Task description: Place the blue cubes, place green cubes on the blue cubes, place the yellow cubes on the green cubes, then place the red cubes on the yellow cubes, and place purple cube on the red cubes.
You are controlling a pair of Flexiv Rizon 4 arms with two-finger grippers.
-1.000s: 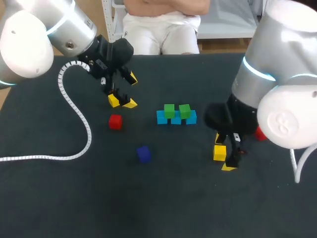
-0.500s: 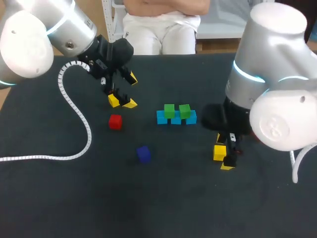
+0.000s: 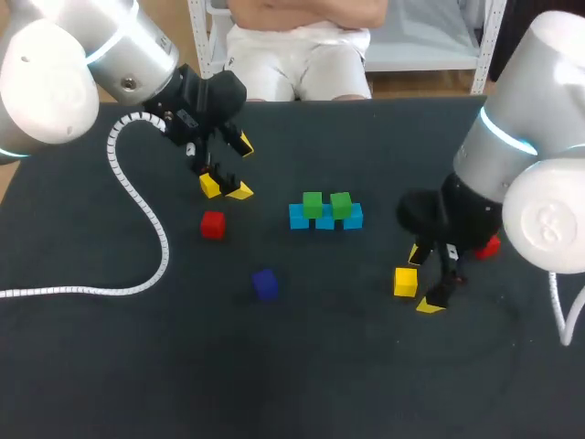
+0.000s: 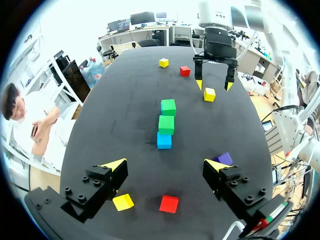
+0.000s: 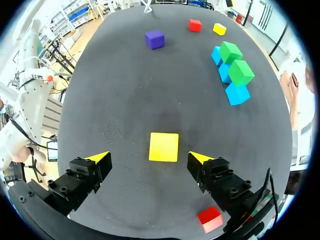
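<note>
the yellow cube (image 5: 163, 147) lies flat on the worktop (image 3: 302, 366), just ahead of the right pincer (image 5: 147, 158) and in line with the gap between its tips. that pincer is spread wide and holds nothing. a red cube (image 5: 210, 219) lies close beside one of its fingers.

well apart, the blue cubes (image 3: 324, 219) stand in a row with small gaps between them, with two green cubes (image 3: 326, 203) on top. this yellow cube looks due to go on the greens.

the pincer's line is slightly off the cube's middle, so closing may catch a corner and twist or push it away. a low approach could also knock the red cube. at the stack, a skewed release or a brushing finger would probably shove the loose greens off.

the left pincer (image 4: 165, 164), also wide open and empty, hangs over the second yellow cube (image 4: 123, 202) and the other red cube (image 4: 169, 203), with the purple cube (image 4: 224, 158) nearby. if both arms make for the stack at once, they may clash.
</note>
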